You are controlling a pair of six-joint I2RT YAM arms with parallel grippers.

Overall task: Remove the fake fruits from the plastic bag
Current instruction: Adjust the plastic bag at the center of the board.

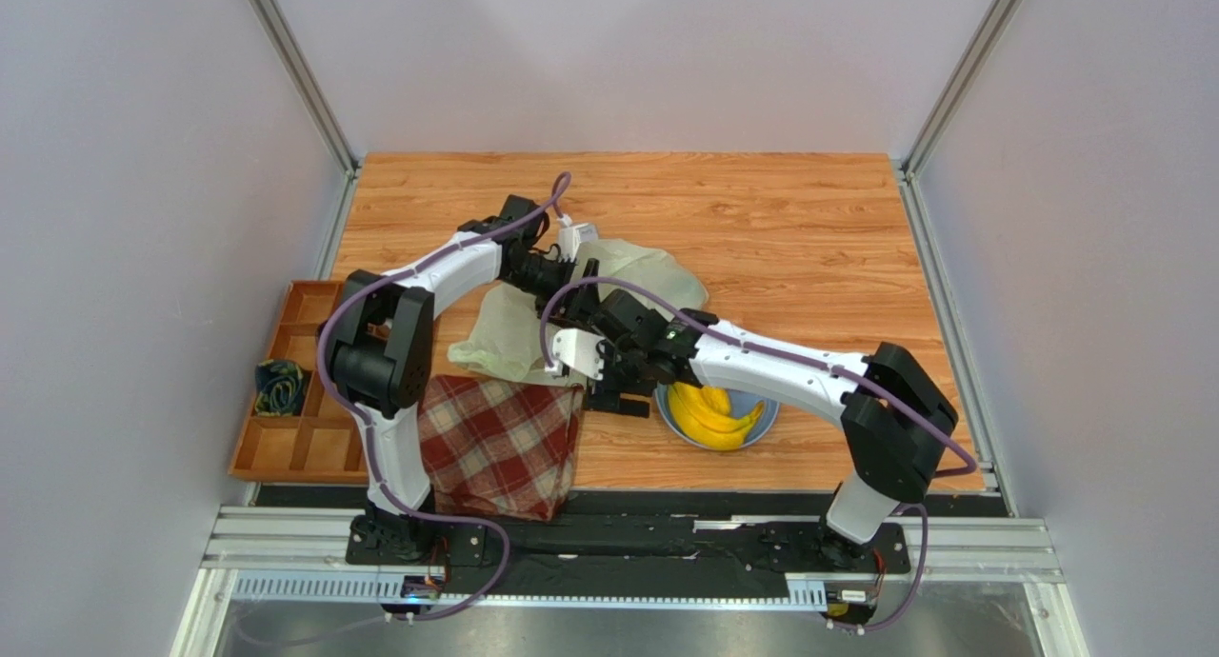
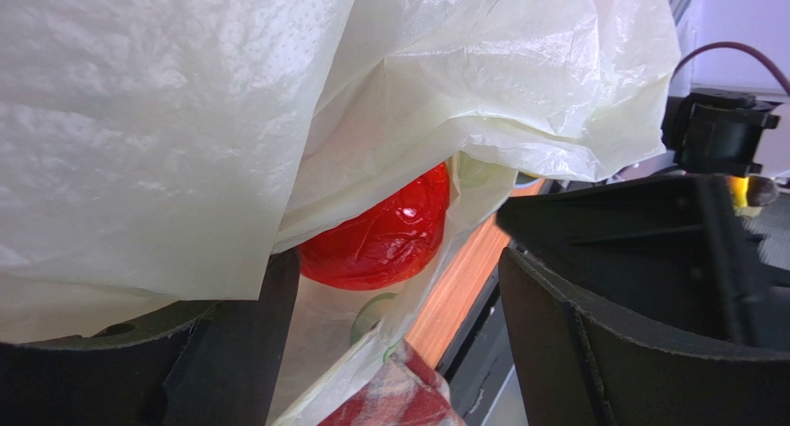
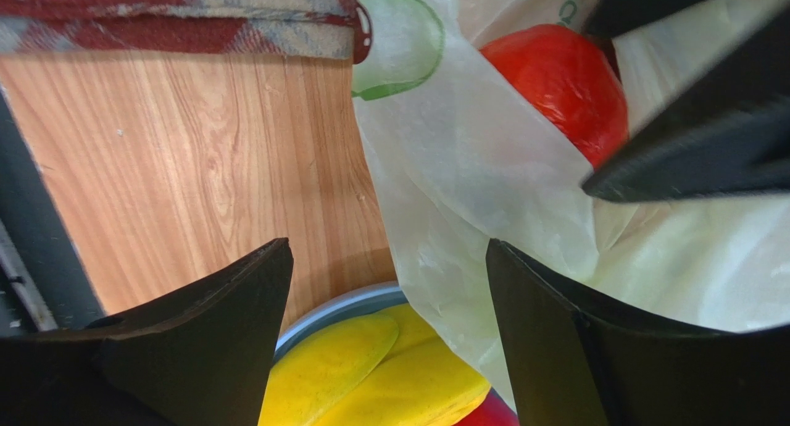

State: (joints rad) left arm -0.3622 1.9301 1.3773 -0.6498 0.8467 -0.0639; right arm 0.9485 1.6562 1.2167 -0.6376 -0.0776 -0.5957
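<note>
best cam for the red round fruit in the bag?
Left wrist: the red round plastic fruit sits mid-frame, peeking from the translucent pale plastic bag. Right wrist shows it in the top corner, partly covered by bag film. Top external: hidden.

Overhead view bright, even, diffuse; light probably from above frame. Soft shadows under arms. Left wrist view: plastic bag nearly blown out upper left, glints on red fruit, left gripper fingers dark, soft along bottom. Right wrist view: table grain crisp, right gripper fingers blurred, underexposed.
</note>
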